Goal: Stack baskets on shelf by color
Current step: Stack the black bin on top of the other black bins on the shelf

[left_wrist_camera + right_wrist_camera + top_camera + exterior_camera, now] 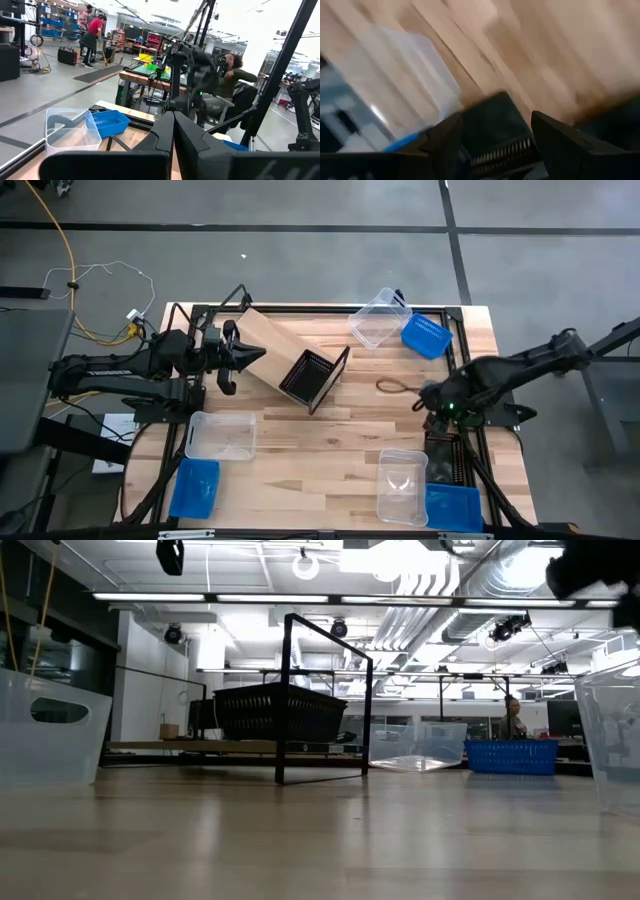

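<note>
The shelf (297, 360) lies tipped near the table's centre, a black basket (307, 377) inside it. The right gripper (437, 402) hovers at 3 o'clock of the shelf, fingers apart, holding nothing. It should descend squarely over a black basket (443, 458) at the table's 4 o'clock edge, beside a clear basket (402, 484). The left gripper (252, 356), fingers together, is high above the shelf at its 9 o'clock end.

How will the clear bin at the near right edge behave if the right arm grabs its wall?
The clear bin looks thin-walled and empty, so probably light, with walls that flex when pinched. Its smooth plastic may slip. Sitting open side up on the table, it seems unlikely to tip, but a push would likely slide it.
</note>
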### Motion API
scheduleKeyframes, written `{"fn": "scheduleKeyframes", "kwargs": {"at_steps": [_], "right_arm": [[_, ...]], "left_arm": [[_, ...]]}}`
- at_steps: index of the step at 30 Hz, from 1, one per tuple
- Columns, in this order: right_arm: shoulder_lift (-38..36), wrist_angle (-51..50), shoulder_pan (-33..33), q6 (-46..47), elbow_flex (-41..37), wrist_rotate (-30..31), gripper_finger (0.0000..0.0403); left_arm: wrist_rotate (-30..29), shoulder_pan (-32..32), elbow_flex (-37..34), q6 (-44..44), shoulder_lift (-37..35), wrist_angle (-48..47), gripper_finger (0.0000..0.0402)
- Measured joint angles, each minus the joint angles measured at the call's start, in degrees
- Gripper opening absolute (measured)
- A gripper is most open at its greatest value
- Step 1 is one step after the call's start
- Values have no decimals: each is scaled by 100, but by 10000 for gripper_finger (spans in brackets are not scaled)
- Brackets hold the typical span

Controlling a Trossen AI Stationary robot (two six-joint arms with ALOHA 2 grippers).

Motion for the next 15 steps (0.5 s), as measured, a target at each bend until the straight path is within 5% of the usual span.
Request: {"fn": "scheduleKeyframes", "kwargs": {"at_steps": [8,15], "right_arm": [[-3,812,499,1016,-1077,-525,207],[174,731,855,1162,-1120,-146,183]], "left_arm": [[0,0,0,-2,0,0,0],[0,0,0,0,0,0,0]]}}
